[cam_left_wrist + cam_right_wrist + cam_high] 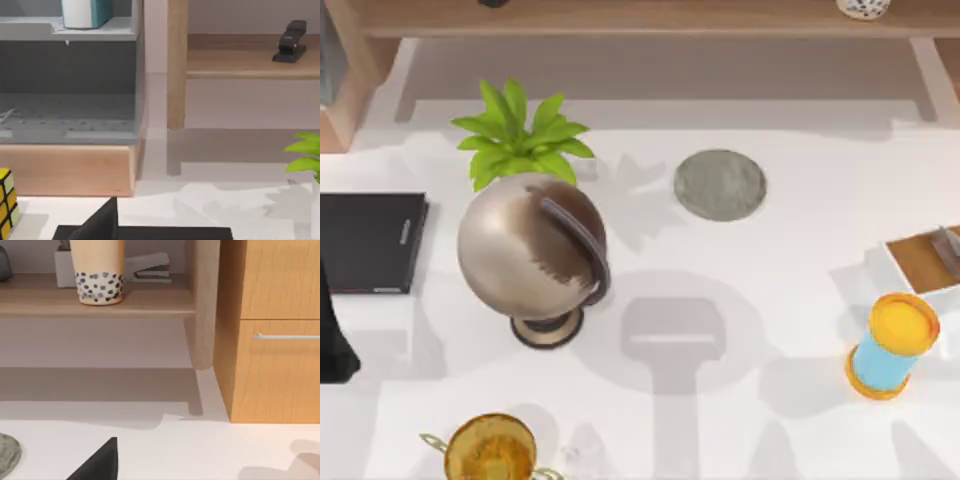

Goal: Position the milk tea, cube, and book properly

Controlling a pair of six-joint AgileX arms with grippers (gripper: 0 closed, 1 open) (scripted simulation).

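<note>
The milk tea (97,271) stands upright on the wooden shelf (150,302) at the back right, its dark pearls showing at the bottom; its base (865,8) peeks in at the top view's upper edge. The light-blue book (86,12) stands on a grey upper shelf (30,29) at the back left. A yellow-and-white cube (6,202) rests on the table near the cabinet's wooden base. A dark part of my left gripper (100,225) hangs over the black slab, apart from the cube. My right gripper (97,465) hovers low over the bare table, well short of the milk tea.
A globe (532,250) and a green plant (520,135) stand left of centre, a grey round pad (720,184) behind the middle. A black slab (370,242) lies at the left, a blue cylinder with yellow ends (892,345) and a tray (925,262) at the right, a golden cup (490,450) in front.
</note>
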